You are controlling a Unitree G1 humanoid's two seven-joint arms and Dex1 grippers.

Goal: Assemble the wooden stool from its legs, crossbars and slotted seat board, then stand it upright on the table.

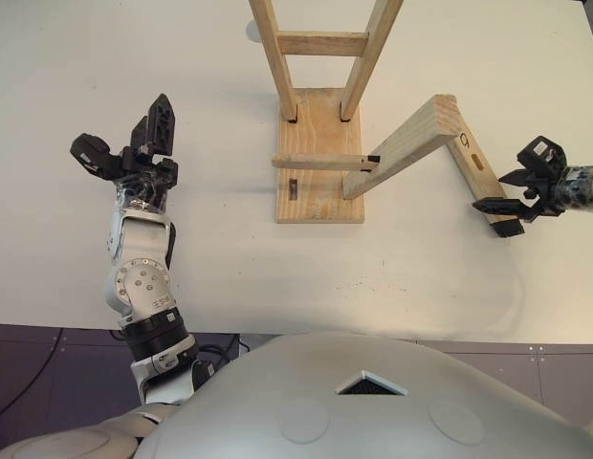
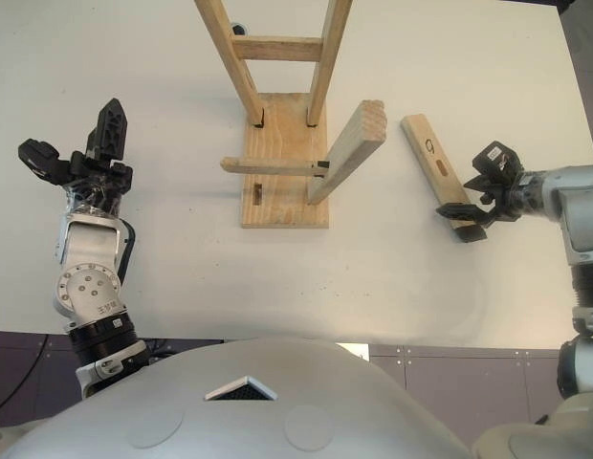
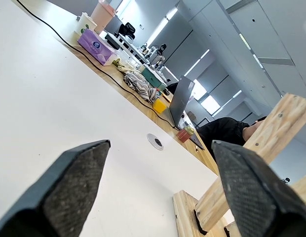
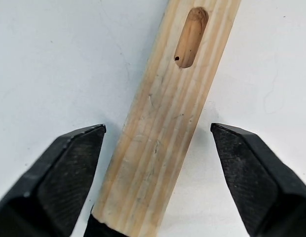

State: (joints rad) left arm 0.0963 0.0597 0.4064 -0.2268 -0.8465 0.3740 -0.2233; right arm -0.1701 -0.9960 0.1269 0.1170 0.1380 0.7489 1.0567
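While my right gripper (image 4: 158, 131) stands spread astride the loose leg (image 4: 168, 94), which lies flat on the table (image 1: 67, 258) well right of the seat board (image 1: 320, 134), my left gripper (image 1: 124, 132) hangs wide open and empty. I judge the leg stiff, light and faintly slick, so I'd pinch its long sides, clear of the slot. Beyond, two legs (image 1: 277, 57) stand in the board's far slots.

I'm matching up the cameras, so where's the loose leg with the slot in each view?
Left eye: leg flat on the table, right of the seat board.
Right eye: same, right of centre.
Left wrist: not in it.
Right wrist: centre of picture.
Landmark: right hand straddling its near end.
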